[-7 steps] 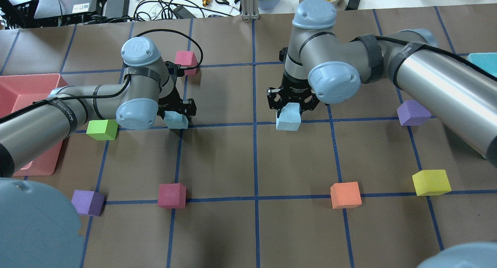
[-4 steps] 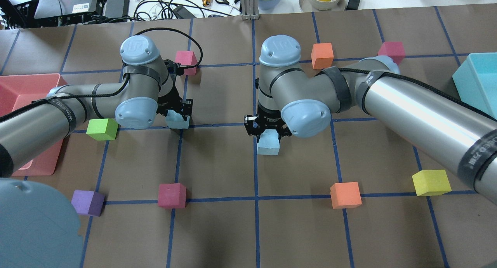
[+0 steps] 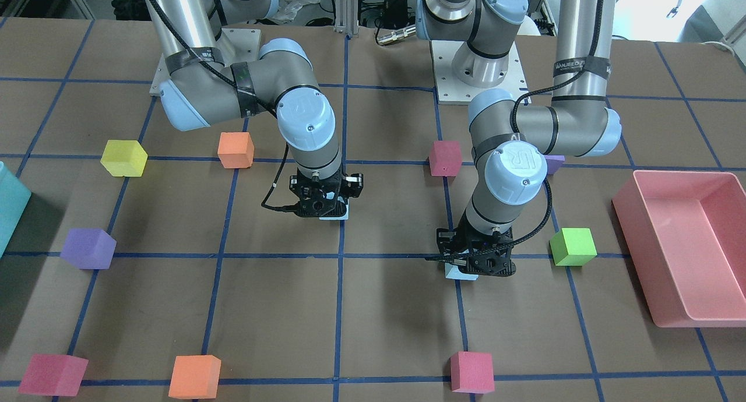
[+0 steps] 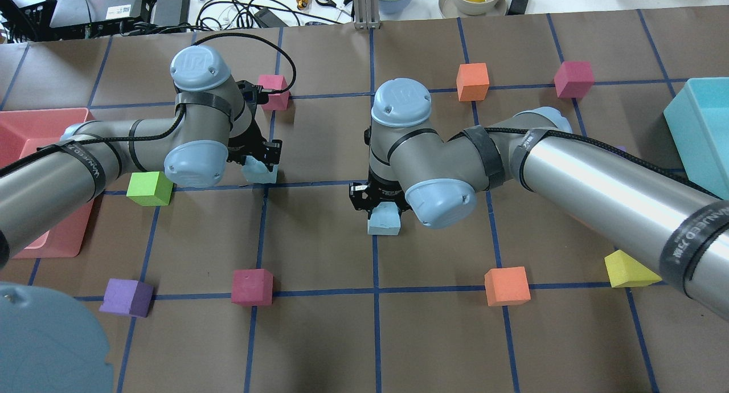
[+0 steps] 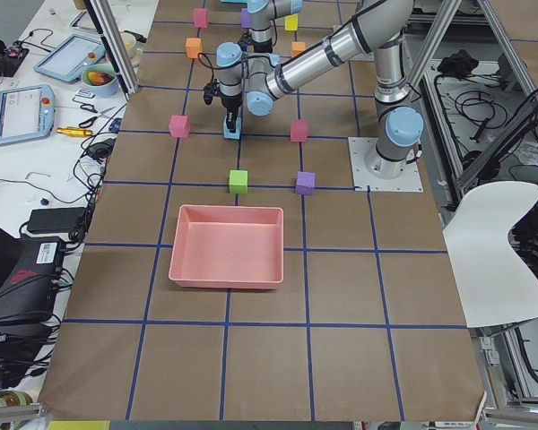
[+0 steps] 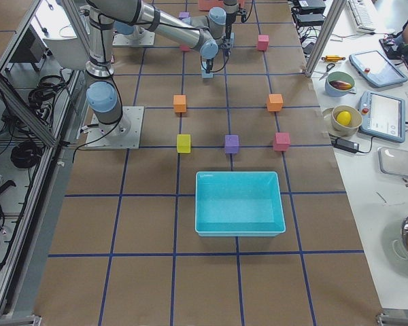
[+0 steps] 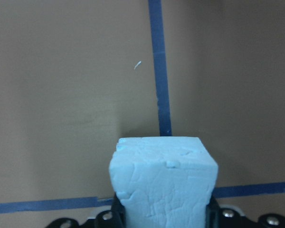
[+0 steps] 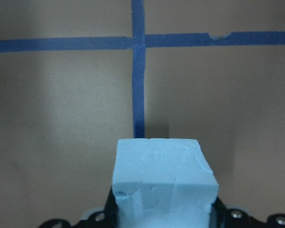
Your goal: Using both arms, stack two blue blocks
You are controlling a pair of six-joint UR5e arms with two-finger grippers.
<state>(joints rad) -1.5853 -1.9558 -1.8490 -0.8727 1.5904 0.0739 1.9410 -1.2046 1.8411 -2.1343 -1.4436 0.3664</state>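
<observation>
My left gripper (image 4: 261,160) is shut on a pale blue block (image 4: 261,174) and holds it just above the table, by a grid crossing left of centre. The block fills the bottom of the left wrist view (image 7: 164,183). My right gripper (image 4: 380,206) is shut on the second blue block (image 4: 384,222) and holds it low over the centre grid line. That block shows in the right wrist view (image 8: 164,183). In the front-facing view the left gripper (image 3: 475,263) is on the right and the right gripper (image 3: 323,205) is near the middle. The blocks are about one grid square apart.
A pink bin (image 4: 34,125) stands at the left and a teal bin (image 4: 697,125) at the right. A green cube (image 4: 149,188) lies beside the left arm. Magenta (image 4: 252,286), orange (image 4: 507,286), yellow (image 4: 626,270) and purple (image 4: 128,297) cubes lie along the near row.
My right arm has swung left and toward the near side, carrying its blue block to the centre line. My left gripper has stayed in about the same place with its block.
</observation>
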